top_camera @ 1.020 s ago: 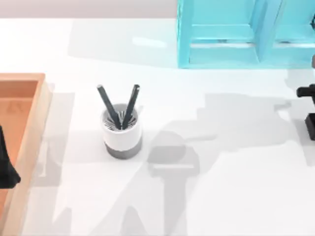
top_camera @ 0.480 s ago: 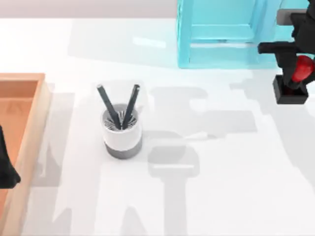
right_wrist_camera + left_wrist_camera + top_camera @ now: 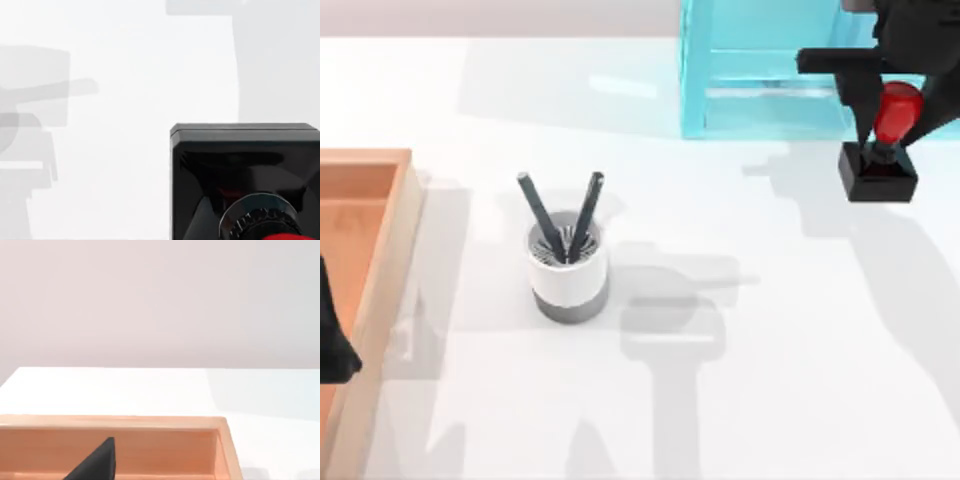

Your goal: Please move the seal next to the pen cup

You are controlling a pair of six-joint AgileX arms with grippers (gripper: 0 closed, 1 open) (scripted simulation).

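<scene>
White and smooth, the counter (image 3: 790, 380) carries soft grey shadows of the arms across its middle. From above you see the pen cup (image 3: 568, 272) left of centre: a short white cylinder with a grey band round its bottom, two slim dark grey pens (image 3: 563, 215) leaning apart out of its mouth in a V. At the left edge sits an orange wooden tray (image 3: 382, 260) with a raised rim, and at the far side, right of centre, a turquoise shelf (image 3: 770, 70) with flat painted boards.

Your right pincer (image 3: 888, 118) is at the far right, in front of the shelf, its dark fingers clamped on the glossy red ball-shaped knob of the seal (image 3: 880, 165). The seal's black square base hangs below the knob, tilted a little, and it is well apart from the pen cup, with open counter between them. Whether the base touches the counter you cannot tell from above.

The right wrist view gives you what the overhead one cannot: the seal (image 3: 245, 180) from close by, its base a shiny black block with crisp edges, a ribbed metal-looking collar where the knob joins it, and a sliver of red at the picture's edge.

Your left arm is parked at the left edge over the tray, a dark shape (image 3: 332, 335). The left wrist view shows the tray's (image 3: 150, 422) pale wood rim and inner wall, a plain pale wall beyond the counter, and one black tip of the left pincer (image 3: 97, 462); you cannot tell how its jaws stand.
</scene>
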